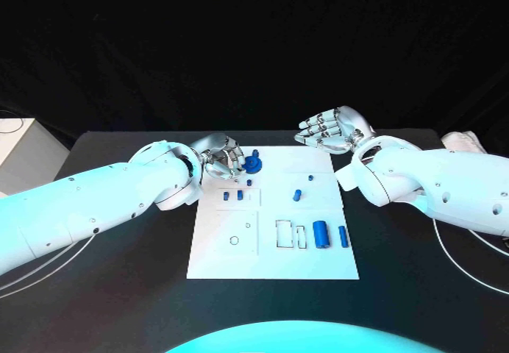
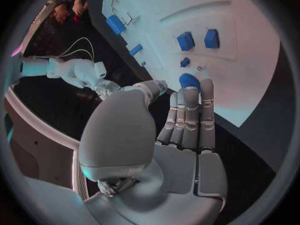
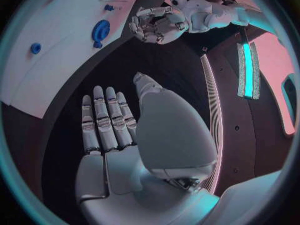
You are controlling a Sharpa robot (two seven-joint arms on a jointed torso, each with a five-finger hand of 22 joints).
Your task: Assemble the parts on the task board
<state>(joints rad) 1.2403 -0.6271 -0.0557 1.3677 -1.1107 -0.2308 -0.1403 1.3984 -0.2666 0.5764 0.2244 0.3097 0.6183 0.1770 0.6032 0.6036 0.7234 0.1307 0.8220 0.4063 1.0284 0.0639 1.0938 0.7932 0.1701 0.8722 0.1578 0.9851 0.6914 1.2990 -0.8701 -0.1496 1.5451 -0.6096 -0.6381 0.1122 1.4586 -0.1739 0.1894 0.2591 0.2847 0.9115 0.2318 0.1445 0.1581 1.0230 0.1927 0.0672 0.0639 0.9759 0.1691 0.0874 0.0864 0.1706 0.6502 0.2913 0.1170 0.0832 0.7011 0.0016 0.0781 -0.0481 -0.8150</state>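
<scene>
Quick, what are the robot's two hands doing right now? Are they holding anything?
Left hand: open, holding nothing, fingers reaching toward the round blue part at the task board's far left corner.
Right hand: open, holding nothing, beyond the board's far right corner.

We see a matt white task board [image 1: 273,257] that looks like smooth plastic, lying on a matt black table [image 1: 127,294]. The blue parts [image 1: 321,237] look like smooth plastic. Both hands [image 1: 221,158] [image 1: 332,129] are silvery metal with a dull sheen, on glossy white arm shells [image 1: 106,198].
</scene>
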